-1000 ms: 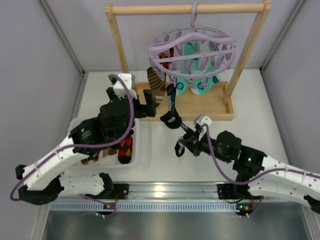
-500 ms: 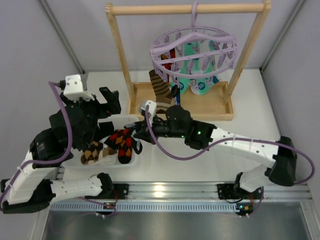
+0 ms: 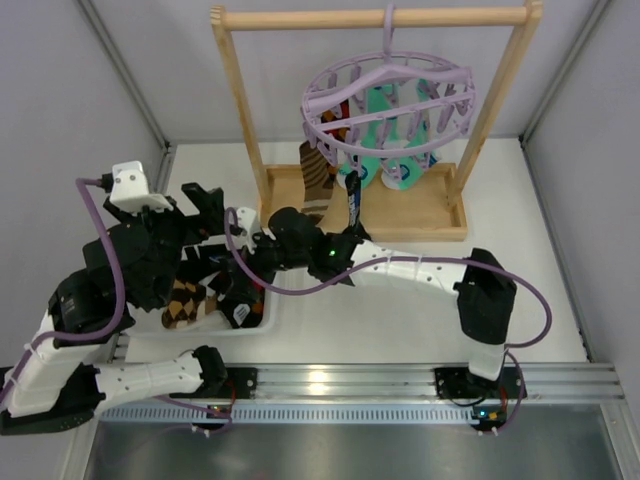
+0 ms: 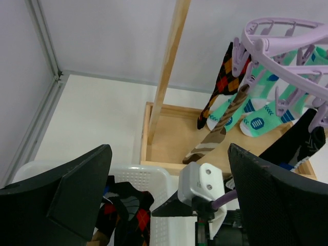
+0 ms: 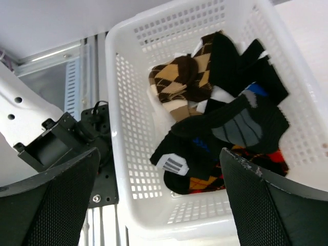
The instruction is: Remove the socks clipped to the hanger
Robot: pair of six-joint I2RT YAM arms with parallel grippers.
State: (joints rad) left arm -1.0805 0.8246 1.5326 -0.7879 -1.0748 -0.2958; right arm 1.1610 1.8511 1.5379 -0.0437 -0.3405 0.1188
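- Over the white basket (image 5: 120, 128), the right hand (image 5: 161, 200) hangs with its fingers spread wide and nothing between them.
- Directly beneath that hand lies a black sock with a grey heel (image 5: 246, 125). It rests on top of a heap that also holds a brown argyle sock (image 5: 179, 77) and a dark argyle sock (image 5: 205, 183). These count as already removed.
- Beside the basket, the left hand (image 4: 166, 197) is likewise wide and empty. It is raised and faces the rack, well apart from any sock.
- Farther out on the counter (image 3: 400, 320) stands the wooden rack (image 3: 370, 17). The lavender hanger (image 4: 287, 36) hangs from the rack's top bar by its hook.
- Still pegged to the hanger are a brown-and-tan striped sock (image 4: 220, 128), a red-and-dark diamond sock (image 4: 225, 77) and mint-green socks (image 4: 256, 110). A black sock with blue marks (image 4: 297, 141) hangs at the near edge.
- The rings and pegs hide the tops of these socks, so the exact count cannot be told; it looks like five or so.
- By this showing the job is somewhere near its middle: several socks sit in the basket and a similar number remain clipped.
- Each remaining sock will probably need a firm downward pull to slip its peg. The hanger swings freely on its hook, so it may sway or tilt under the tug.
- With both hands empty, either could take the next sock. The striped sock and the black one hang nearest the basket side.
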